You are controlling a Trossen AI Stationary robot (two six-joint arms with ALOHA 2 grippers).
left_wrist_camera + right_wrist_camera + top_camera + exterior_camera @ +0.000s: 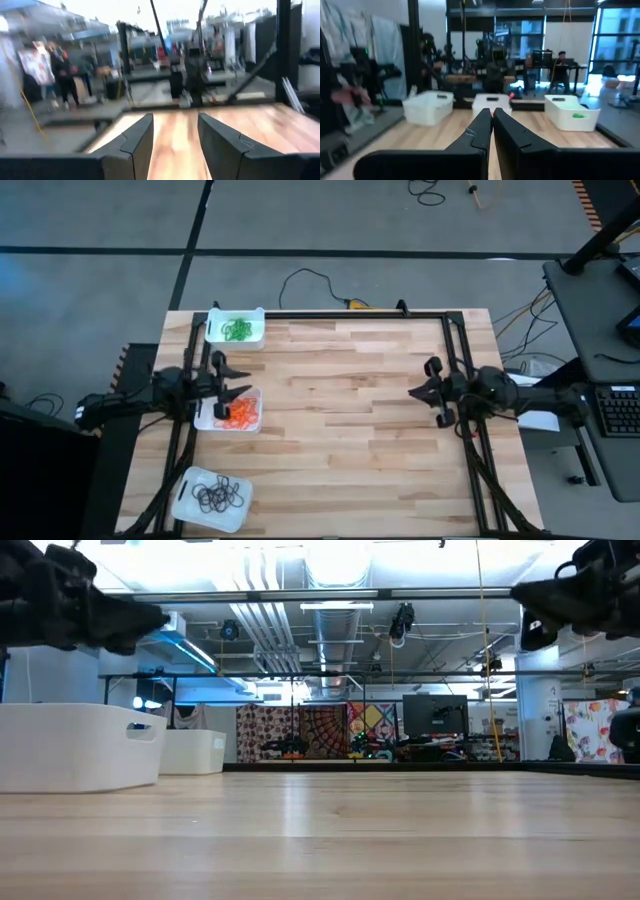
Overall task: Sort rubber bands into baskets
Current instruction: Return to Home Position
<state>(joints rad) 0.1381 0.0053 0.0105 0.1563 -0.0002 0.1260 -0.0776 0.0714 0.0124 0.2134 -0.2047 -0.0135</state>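
Wooden table (340, 440), black frame rails (350, 314) along its far edge and down both sides. Nothing stands in the middle of the table. A thin black cable (305, 275) loops on the floor past 12 o'clock. A keyboard (620, 410) sits on a side desk beyond 3 o'clock.

Taking the high view as the clock face, all three baskets sit on the left side:
- Top basket (212, 330) at about 10 o'clock, holding the green rubber bands (238, 330).
- Middle basket (203, 420) at 9 o'clock, holding the orange rubber bands (240, 414).
- Bottom basket (222, 520) at about 7 o'clock, turned a bit askew, holding the black rubber bands (217, 498).
- No loose bands seen on the wood.

The right wrist view shows the three baskets in a row across the table, with a person seated at a desk (562, 65) well behind them. The left wrist view is blurred. A dark standing figure (62, 70) is possibly a person.

Left gripper (245, 380) at 9 o'clock, pointing toward 3. It hangs over the far rim of the middle basket, and the low view shows it well up off the table. Its own camera shows the fingers (137, 137) clearly apart, with bare wood in the gap and nothing held.

Right gripper (415, 391) at 3 o'clock, pointing toward 9 and facing the baskets, also raised high. Its fingers (480, 125) are pressed together along their length with nothing pinched between them.

Both arms reach in level from opposite table edges, well apart from each other.
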